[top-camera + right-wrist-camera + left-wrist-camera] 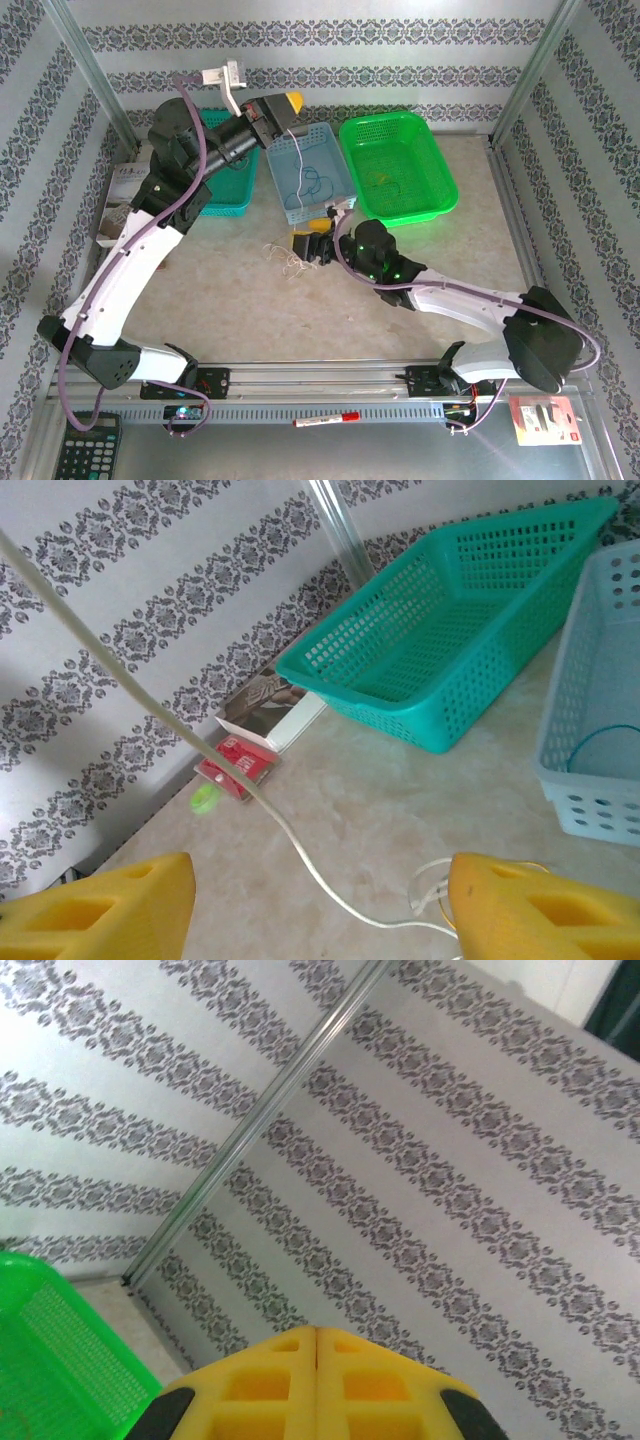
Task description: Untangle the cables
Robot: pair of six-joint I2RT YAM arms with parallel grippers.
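Note:
A whitish cable (pixel 270 815) slants in a loose curve from the upper left down across the table, passing between the fingers of my right gripper (pixel 320 880), which is open and well above the table. The cable ends in small whitish loops (pixel 430 890) beside the right finger (pixel 530 910). From above, my right gripper (pixel 305 247) sits by this little bunch of cables (pixel 285 260). My left gripper (pixel 290 103) is raised near the back wall, its jaws (pixel 317 1335) pressed shut, and the thin whitish cable (pixel 293 160) hangs down from it. A dark blue cable (pixel 312 182) lies in the light blue basket (pixel 338 160).
A teal basket (pixel 232 190) stands at the back left and a green basket (pixel 400 150) at the back right. Packets (pixel 125 190) lie by the left wall, among them a red one (pixel 235 765). A calculator (pixel 85 450), a pen (pixel 325 420) and a carded item (pixel 545 418) lie in front of the arm bases.

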